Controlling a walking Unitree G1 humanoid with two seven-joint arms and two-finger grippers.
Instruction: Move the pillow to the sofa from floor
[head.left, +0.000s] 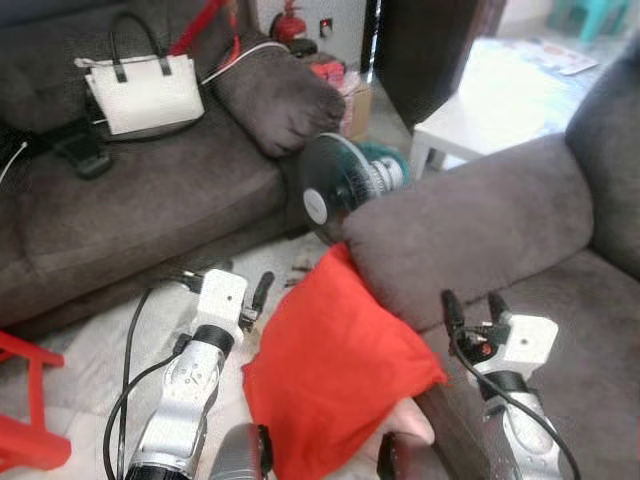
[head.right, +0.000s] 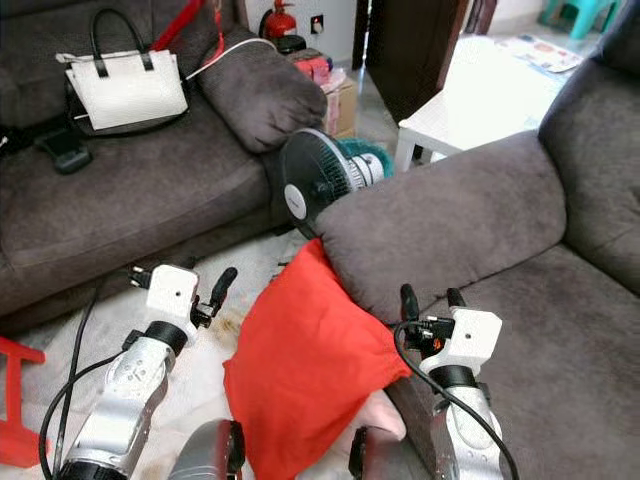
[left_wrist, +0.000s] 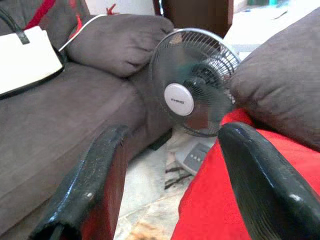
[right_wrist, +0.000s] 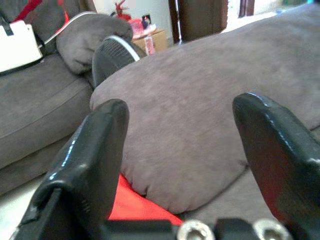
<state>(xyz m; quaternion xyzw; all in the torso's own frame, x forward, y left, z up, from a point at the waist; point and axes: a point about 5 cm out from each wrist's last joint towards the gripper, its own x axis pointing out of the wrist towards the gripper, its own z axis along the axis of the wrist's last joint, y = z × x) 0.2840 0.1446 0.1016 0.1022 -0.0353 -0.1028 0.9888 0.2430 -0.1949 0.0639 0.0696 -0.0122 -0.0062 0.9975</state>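
1. The pillow (head.right: 305, 365) is plain bright red.
2. The sofa (head.right: 520, 230) is dark grey-brown, unpatterned.
3. The handbag (head.right: 125, 90) is white with black handles.
4. The fan (head.right: 320, 185) has a dark grille and a white hub.
5. The small desk (head.right: 470, 100) is white.
6. The stool (head.right: 15, 410) is red.
7. Both arms are silver with black fingers.

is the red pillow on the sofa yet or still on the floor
Still down on the floor. The red pillow leans against the base of the sofa, tucked under its armrest, not on the seat. Both tools, left and right, are open and empty.
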